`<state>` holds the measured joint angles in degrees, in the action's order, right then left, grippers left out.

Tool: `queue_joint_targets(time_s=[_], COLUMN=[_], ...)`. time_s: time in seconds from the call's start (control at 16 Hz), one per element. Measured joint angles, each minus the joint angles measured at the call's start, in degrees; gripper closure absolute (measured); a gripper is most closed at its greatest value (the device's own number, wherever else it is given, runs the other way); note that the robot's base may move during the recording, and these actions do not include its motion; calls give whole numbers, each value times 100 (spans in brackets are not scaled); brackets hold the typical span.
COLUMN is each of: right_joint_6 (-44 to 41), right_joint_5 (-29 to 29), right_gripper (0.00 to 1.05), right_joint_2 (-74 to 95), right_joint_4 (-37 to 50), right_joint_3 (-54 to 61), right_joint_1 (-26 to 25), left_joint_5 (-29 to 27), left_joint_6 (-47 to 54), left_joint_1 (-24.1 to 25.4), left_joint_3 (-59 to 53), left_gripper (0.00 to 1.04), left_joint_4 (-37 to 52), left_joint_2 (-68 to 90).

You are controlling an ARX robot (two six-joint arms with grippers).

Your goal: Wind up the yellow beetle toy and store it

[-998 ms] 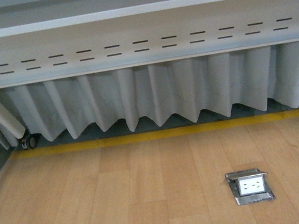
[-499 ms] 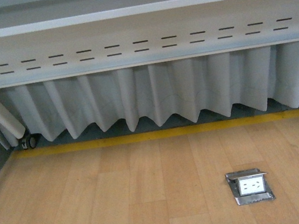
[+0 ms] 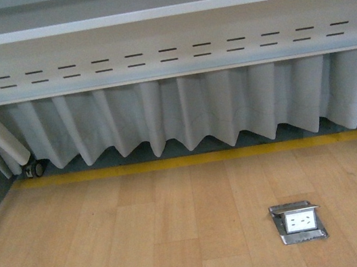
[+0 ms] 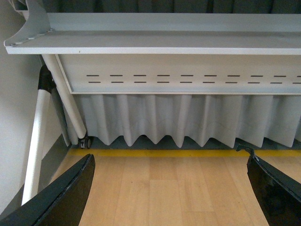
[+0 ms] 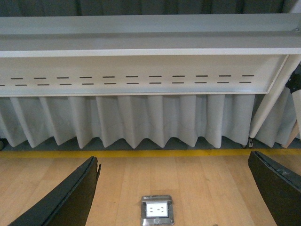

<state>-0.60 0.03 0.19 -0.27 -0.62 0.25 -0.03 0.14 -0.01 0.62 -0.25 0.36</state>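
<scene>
The yellow beetle toy is out of view in all three views. My left gripper (image 4: 171,188) is open, its black fingers (image 4: 61,197) spread wide over bare wooden floor with nothing between them. My right gripper (image 5: 174,190) is open too, and its black fingers (image 5: 66,197) frame a metal floor socket (image 5: 156,210) well beyond them. Neither arm shows in the front view.
A white table (image 3: 163,40) with a slotted panel and a pleated white skirt (image 3: 189,118) stands ahead, behind a yellow floor line (image 3: 197,160). The floor socket (image 3: 298,222) sits on the wooden floor at the right. A castor leg (image 3: 33,168) stands at the left.
</scene>
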Motion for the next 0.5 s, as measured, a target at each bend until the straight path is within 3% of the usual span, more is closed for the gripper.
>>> queue_joint_targets(time_s=[0.5], right_joint_6=[0], right_joint_5=[0], right_gripper=[7], right_joint_2=[0], right_joint_4=[0], right_joint_3=[0], right_joint_1=[0], left_joint_5=[0], left_joint_6=[0], left_joint_1=[0], left_joint_3=[0], left_gripper=[7], left_joint_4=[0], left_joint_2=[0])
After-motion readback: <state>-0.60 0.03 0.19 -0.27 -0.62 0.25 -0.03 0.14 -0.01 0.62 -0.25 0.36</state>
